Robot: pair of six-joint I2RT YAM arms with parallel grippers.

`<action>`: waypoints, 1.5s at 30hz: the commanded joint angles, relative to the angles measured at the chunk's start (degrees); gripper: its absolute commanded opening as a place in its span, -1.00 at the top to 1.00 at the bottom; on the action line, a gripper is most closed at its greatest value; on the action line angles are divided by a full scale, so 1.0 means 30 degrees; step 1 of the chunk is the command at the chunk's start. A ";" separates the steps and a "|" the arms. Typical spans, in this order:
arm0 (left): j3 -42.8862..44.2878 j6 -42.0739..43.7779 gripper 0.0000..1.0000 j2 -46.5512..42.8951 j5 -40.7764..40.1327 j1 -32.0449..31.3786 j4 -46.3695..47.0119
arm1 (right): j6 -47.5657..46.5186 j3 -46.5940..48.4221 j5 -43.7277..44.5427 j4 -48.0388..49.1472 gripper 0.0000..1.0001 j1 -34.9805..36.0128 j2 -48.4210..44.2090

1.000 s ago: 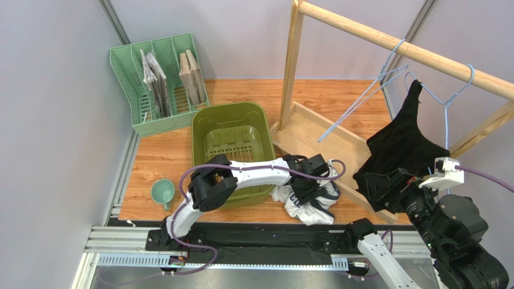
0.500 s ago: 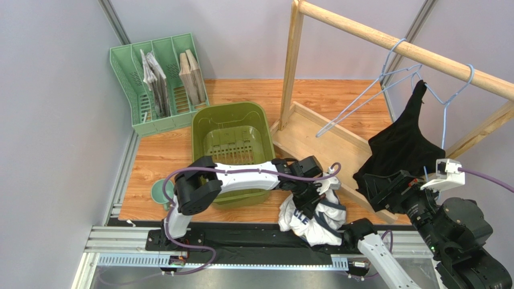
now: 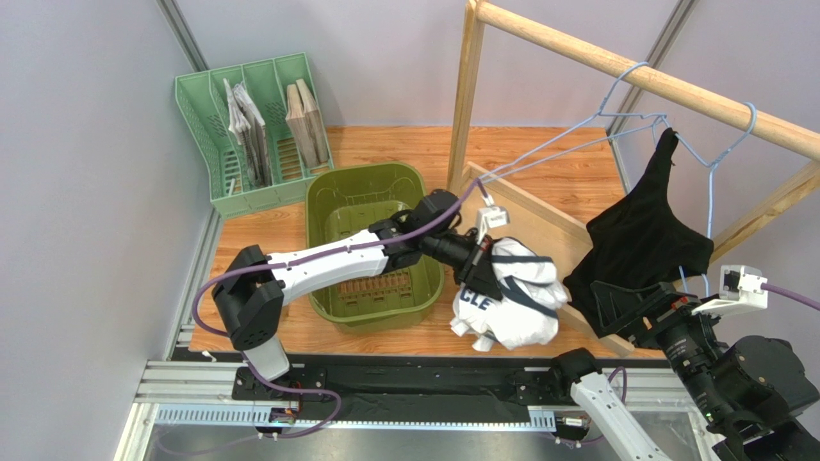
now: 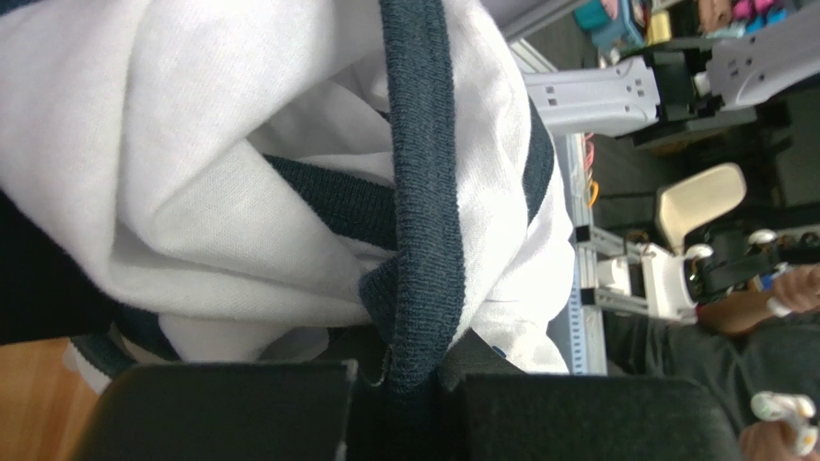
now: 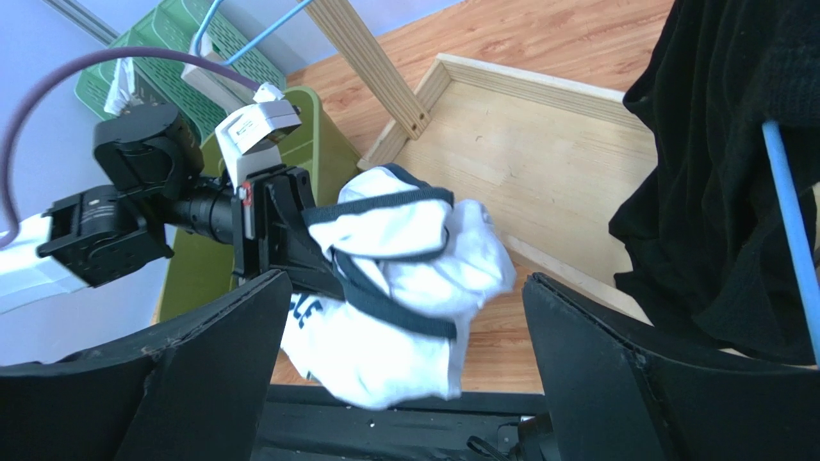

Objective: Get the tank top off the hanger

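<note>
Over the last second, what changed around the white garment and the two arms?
The left end effector closed on the white garment and lifted it off the table, up and back beside the green basket. The empty blue hanger swung its low end upward. The right end effector drew back slightly, jaws open. The black top remains on its hanger; the basket is unmoved.

2 robot arms (image 3: 327,261), 2 blue hangers (image 3: 712,197), 1 wht tank top (image 3: 515,303), 1 blk top (image 3: 645,230), 1 grn basket (image 3: 366,171), 1 grn file rack (image 3: 192,115), 1 wood rack (image 3: 597,60)
</note>
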 commanded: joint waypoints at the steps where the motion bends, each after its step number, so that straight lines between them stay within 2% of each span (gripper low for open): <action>1: -0.1892 -0.3537 1.00 -0.2166 0.1625 0.2120 0.4795 | -0.0122 0.0661 -0.0178 -0.0103 -0.96 0.0015 -0.0064; 10: -0.2923 -0.2486 1.00 -0.5066 0.0835 0.5256 0.2227 | -0.0240 0.0750 -0.0149 -0.0045 -0.96 0.0016 0.0082; 12: -0.2866 -0.2224 1.00 -0.5913 -0.0188 0.5932 0.1551 | -0.0181 0.0691 -0.0324 0.0043 -0.96 0.0044 0.0083; 13: -0.2865 -0.2193 1.00 -0.6208 -0.0540 0.6835 0.0446 | -0.0181 0.0691 -0.0354 0.0101 -0.96 0.0016 0.0083; 15: -0.3068 -0.2948 1.00 -0.7084 -0.0924 0.7951 0.0230 | -0.0181 0.0808 -0.0383 0.0014 -0.96 0.0015 0.0141; 19: -0.3977 -0.5087 1.00 -0.8990 -0.0573 1.1871 0.1371 | -0.0094 0.0926 -0.0325 -0.0104 -0.96 0.0016 0.0141; 21: -0.3979 -0.4861 1.00 -1.0017 -0.0951 1.2873 0.1373 | -0.0064 0.0926 -0.0383 -0.0075 -0.96 0.0016 0.0054; 24: -0.3598 -0.2842 1.00 -1.0635 -0.2387 1.2996 -0.1519 | 0.0024 0.0867 -0.0500 0.0042 -0.96 0.0016 -0.0034; 30: -0.5470 -0.1845 1.00 -0.9728 -0.2035 1.3025 -0.2371 | 0.0171 0.0574 -0.0764 0.0248 -0.96 0.0016 -0.0180; 36: -0.6996 0.1110 0.99 -1.0078 -0.9379 1.2909 -0.6174 | 0.0200 0.0457 -0.0706 0.0102 -0.96 0.0016 -0.0268; 37: -0.6909 0.1495 0.90 -1.0166 -1.2233 1.2705 -0.6911 | 0.0200 0.0457 -0.0735 0.0101 -0.96 0.0045 -0.0240; 39: -0.6382 0.2054 0.88 -1.0663 -1.5556 1.1540 -0.8724 | 0.0287 0.0370 -0.0764 0.0247 -0.96 0.0016 -0.0268; 40: -0.6352 0.1968 0.78 -1.0925 -1.7661 1.1270 -0.8938 | 0.0346 0.0282 -0.0822 0.0335 -0.96 0.0016 -0.0240; 42: -0.6468 0.1851 0.57 -1.1746 -1.8324 1.0744 -0.8911 | 0.0376 -0.0156 -0.1056 0.0716 -0.96 0.0016 -0.0268; 43: -0.6469 0.1792 0.32 -1.1951 -1.8964 1.0566 -0.8939 | 0.0492 -0.0332 -0.1115 0.0862 -0.95 0.0016 -0.0269; 45: -0.6469 0.1937 0.16 -1.2421 -1.9671 1.0011 -0.8998 | 0.0581 -0.0858 -0.1437 0.1301 -0.95 0.0016 -0.0269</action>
